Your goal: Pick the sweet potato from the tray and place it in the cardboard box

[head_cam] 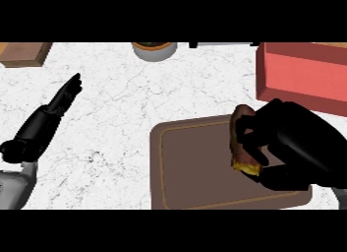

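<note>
Over the tray (197,172), your right robot hand (299,147) curled around the sweet potato (241,142), ready to carry it boxward.

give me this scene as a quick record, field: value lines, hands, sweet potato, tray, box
right hand: curled round the sweet potato, over the tray's right side
sweet potato: in the right hand, mostly hidden; whether it is lifted off the tray cannot be told
tray: brown, lower middle of the counter
box: red, open, upper right, beyond the tray
left hand: open, fingers straight, resting at left, holding nothing
counter: white marble
</note>
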Robot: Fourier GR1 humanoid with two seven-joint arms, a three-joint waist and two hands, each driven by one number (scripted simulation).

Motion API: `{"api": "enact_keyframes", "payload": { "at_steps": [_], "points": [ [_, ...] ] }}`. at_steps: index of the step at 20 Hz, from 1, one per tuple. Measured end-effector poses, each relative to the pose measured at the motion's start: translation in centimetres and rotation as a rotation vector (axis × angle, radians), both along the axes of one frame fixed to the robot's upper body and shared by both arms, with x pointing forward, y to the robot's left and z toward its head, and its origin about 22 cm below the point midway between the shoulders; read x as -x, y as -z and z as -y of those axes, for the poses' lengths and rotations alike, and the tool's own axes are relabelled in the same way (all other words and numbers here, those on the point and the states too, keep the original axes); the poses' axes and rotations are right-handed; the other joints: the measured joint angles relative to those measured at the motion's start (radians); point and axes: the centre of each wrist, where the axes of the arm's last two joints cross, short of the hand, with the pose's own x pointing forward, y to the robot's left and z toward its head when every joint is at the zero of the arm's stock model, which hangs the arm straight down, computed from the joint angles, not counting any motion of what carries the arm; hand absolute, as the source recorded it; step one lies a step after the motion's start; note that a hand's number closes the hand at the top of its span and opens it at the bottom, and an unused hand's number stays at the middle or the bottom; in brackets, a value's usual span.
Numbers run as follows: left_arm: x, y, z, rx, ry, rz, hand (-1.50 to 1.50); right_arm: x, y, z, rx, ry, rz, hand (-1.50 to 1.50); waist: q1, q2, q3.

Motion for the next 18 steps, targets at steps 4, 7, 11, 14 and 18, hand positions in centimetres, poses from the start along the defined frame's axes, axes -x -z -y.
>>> {"api": "enact_keyframes", "payload": {
  "at_steps": [4,7,11,14,18],
  "points": [
    [0.0,-0.1,0.5,0.002,0.008,0.002,0.0,-2.1,-1.6,5.2,-0.157,0.155,-0.026,1.5,0.008,0.001,-0.002],
    [-0.1,-0.3,1.0,-0.001,0.026,0.004,0.0,-4.2,-2.9,9.0,-0.233,0.268,-0.038,1.5,0.027,0.003,-0.003],
    [-0.2,-0.6,1.6,0.004,0.045,0.005,0.0,-6.8,-3.9,13.4,-0.307,0.377,-0.056,1.5,0.047,0.005,-0.004],
    [-0.3,-0.2,1.9,0.001,0.054,0.006,0.0,-8.6,-3.9,16.5,-0.316,0.437,-0.061,1.5,0.057,0.007,-0.005],
    [-0.7,-0.4,2.2,-0.005,0.079,0.01,0.0,-10.5,-4.6,19.5,-0.222,0.507,-0.044,1.5,0.077,0.013,-0.005]
  ]
}}
